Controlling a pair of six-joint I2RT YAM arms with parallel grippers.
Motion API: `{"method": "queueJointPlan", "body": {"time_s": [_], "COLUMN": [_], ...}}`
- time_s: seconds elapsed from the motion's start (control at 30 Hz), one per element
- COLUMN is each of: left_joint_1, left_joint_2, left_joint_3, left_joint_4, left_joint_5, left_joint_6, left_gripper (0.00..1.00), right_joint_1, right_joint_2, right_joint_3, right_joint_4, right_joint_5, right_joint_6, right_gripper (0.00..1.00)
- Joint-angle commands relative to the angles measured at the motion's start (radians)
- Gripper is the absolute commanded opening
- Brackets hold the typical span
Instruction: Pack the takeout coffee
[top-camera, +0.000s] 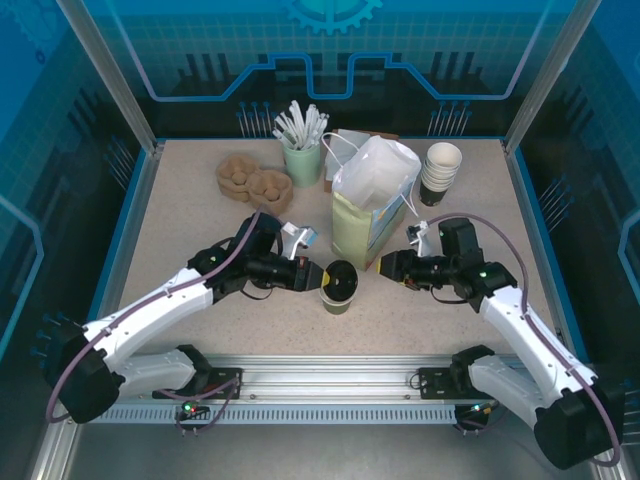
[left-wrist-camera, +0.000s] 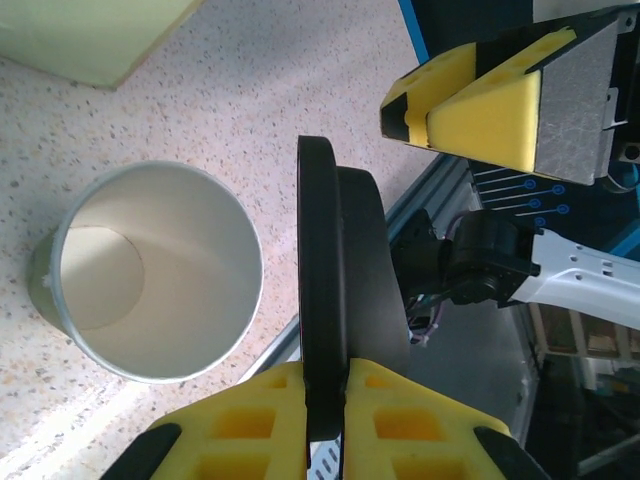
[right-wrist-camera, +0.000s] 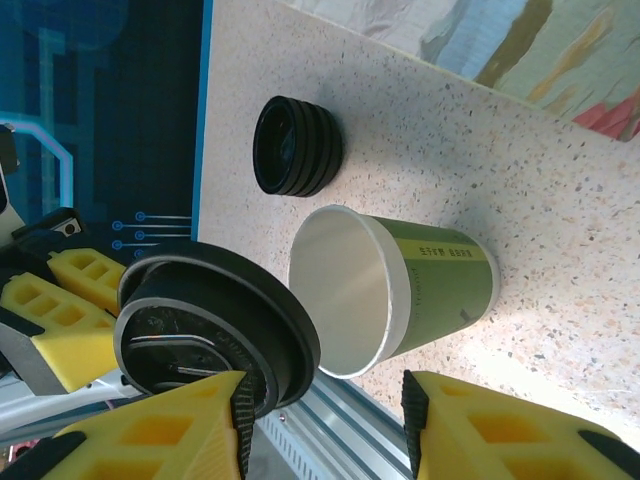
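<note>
Your left tool (left-wrist-camera: 325, 410) pinches the black lid (left-wrist-camera: 340, 270) edge-on just beside the open cup (left-wrist-camera: 200, 230); your right tool (top-camera: 388, 265) stands half-wide, empty.

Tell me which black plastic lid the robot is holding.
The single black plastic lid pinched in the left gripper beside the open green paper cup; the other lids sit stacked on the table.

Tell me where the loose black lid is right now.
In the top view, the black lid is front-centre, pinched in the left gripper beside the open green cup, just in front of the paper bag.
</note>
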Motion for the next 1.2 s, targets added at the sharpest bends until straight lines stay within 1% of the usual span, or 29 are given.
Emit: {"method": "queueJointPlan", "body": {"time_s": [0.0,0.27,0.6,0.93,1.17], "left_joint_1": [0.022,0.055,0.095,0.111,0.124], "left_joint_2": [0.017,0.045,0.086,0.112,0.123], "left_joint_3": [-0.021,-0.059,-0.104,-0.13,-0.151], "left_joint_4": [0.028,0.086,0.151,0.183,0.2], "left_joint_5": [0.081,0.122,0.171,0.167,0.179], "left_joint_6": [-0.055,-0.085,-0.113,-0.118,-0.122], "left_gripper": [0.14,0.14,0.15,0.15,0.21], "right_joint_1": [0.018,0.028,0.07,0.111,0.115], "right_joint_2": [0.014,0.019,0.05,0.109,0.135], "right_joint_3": [0.001,-0.034,-0.067,-0.064,-0.077], "right_joint_4": [0.037,0.084,0.133,0.169,0.2], "right_joint_5": [-0.024,-0.032,-0.012,-0.001,-0.002], "right_joint_6": [0.012,0.037,0.058,0.069,0.102], "right_gripper": [0.46,0.47,0.47,0.47,0.49]}}
